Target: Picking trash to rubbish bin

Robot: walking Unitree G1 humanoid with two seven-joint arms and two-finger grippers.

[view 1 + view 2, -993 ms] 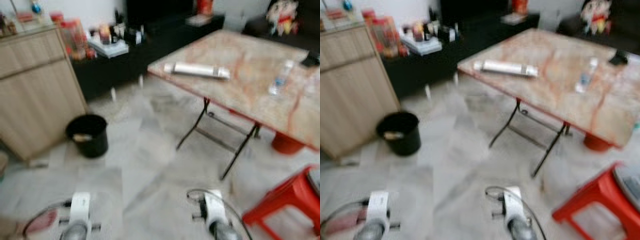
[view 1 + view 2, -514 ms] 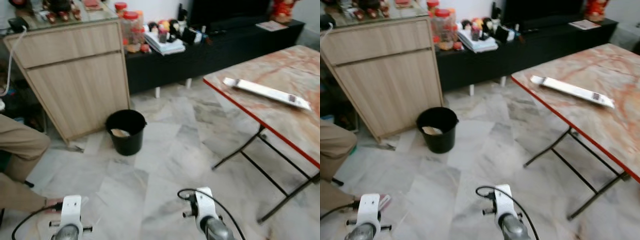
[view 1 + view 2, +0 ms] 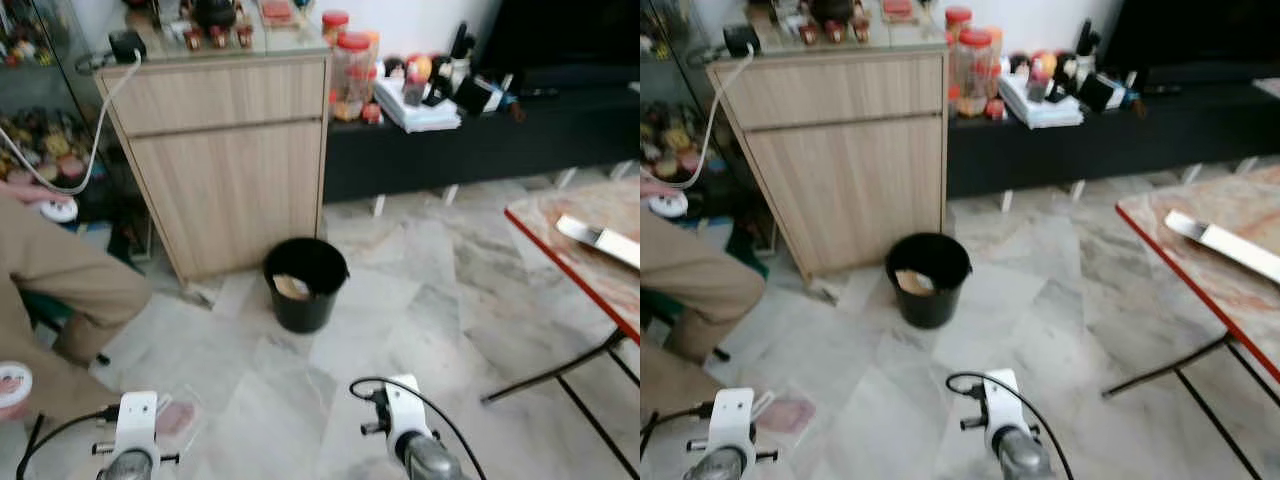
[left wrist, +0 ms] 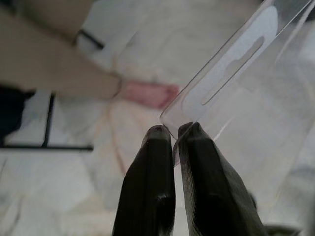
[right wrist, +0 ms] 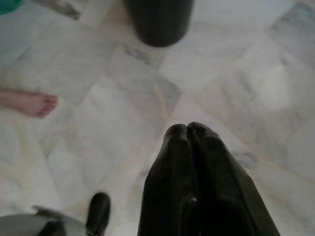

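Clear plastic: a thin see-through packaging sheet (image 4: 231, 73) with a slot cut in it is the trash in hand; its near corner is nipped between the left jaws, and it slants up and away from the fingertips.
Left jaws: the left gripper (image 4: 173, 133) is pressed onto that corner, its two black fingers nearly touching with just the sheet's edge between them.
Left arm pose: the left wrist (image 3: 136, 425) sits low at the robot's own left, over the marble floor (image 3: 420, 300), with a pinkish shape, seemingly the sheet or a foot seen through it, showing just beside it.
Right jaws: the right gripper (image 5: 188, 129) is pressed together on nothing, pointing down at bare floor tiles.
Right arm pose: the right wrist (image 3: 400, 420) hangs low at centre, a black cable looping off it.
Person: a person's trouser leg (image 3: 60, 280) is at the robot's left, near the left arm; a bare foot (image 5: 29, 102) rests on the floor.
Bin: the black rubbish bin (image 3: 305, 283) stands upright on the floor ahead, slightly left of centre and in front of the wooden cabinet (image 3: 235, 160), mouth open, with some pale scrap already inside.
Key relation: the bin lies forward and to the right of the loaded left jaws, well apart; the right arm is about as near but holds nothing.
Judgement: the robot probably needs to walk closer, then swing the left arm over the bin's mouth.
Farther off: the desk (image 3: 560, 225) edge with a long pale strip (image 3: 600, 240) on it, at the right.
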